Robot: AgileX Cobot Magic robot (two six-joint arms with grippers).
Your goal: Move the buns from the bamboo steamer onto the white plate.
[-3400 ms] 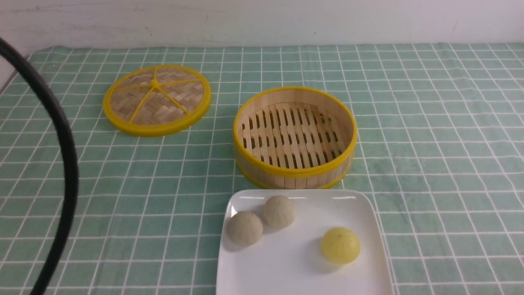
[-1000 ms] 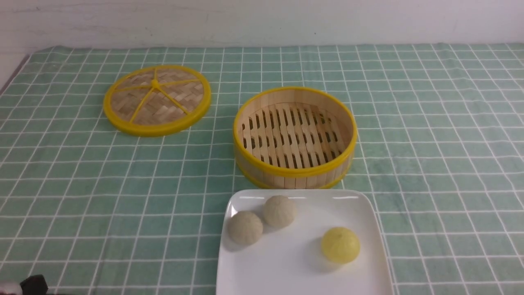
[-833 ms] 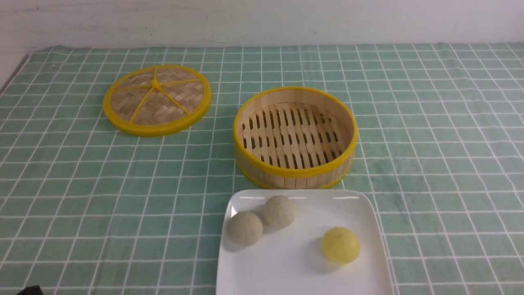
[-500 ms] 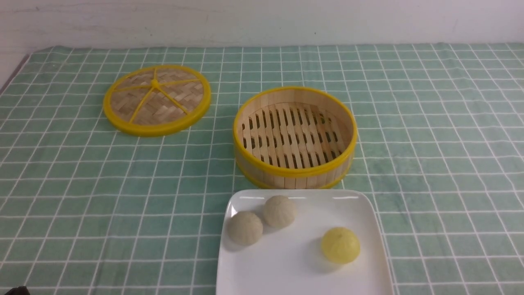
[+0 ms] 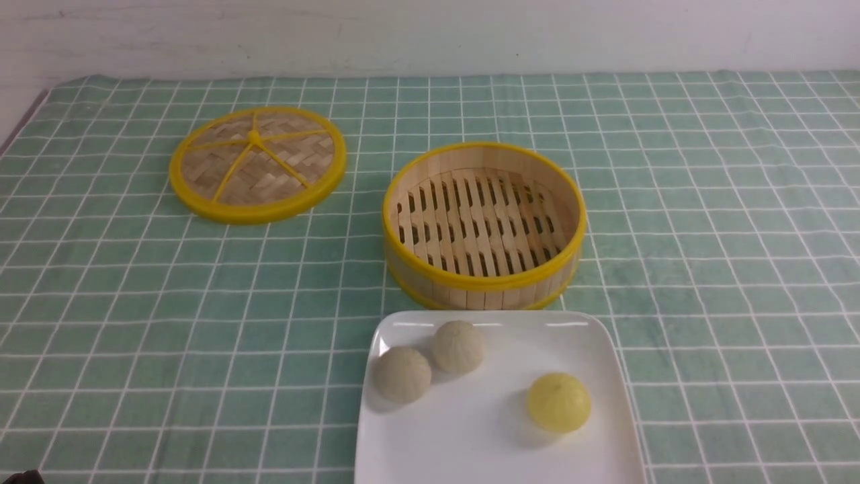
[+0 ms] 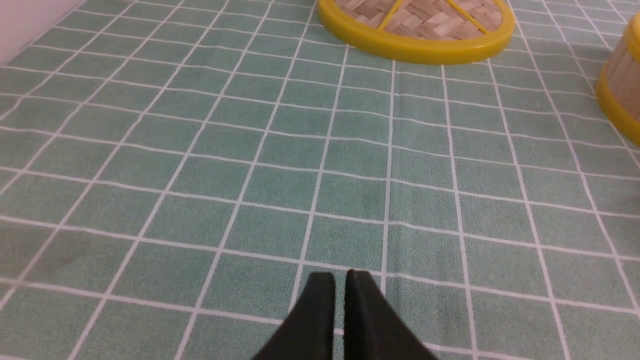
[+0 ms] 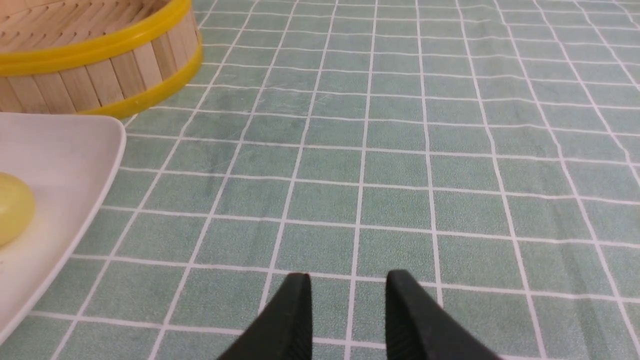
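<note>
3 buns (image 5: 430,359) on plate (image 5: 497,444); steamer (image 5: 484,225) empty. Left tool (image 6: 339,280) narrow, right tool (image 7: 347,282) wider; both empty.

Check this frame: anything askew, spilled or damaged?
Nothing stands out. The two buns and a yellow bun sit on the white plate; the bamboo steamer stands upright, empty.

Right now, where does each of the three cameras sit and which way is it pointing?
Front view: between the arms, facing forward over the white plate, buns, bamboo steamer and lid; no end effector shows.
Left wrist view: low above the cloth, facing the lid; left end effector, nearly shut, shows.
Right wrist view: low, beside plate and steamer; right end effector, empty, shows.
Shared: the steamer appears in all three.
</note>
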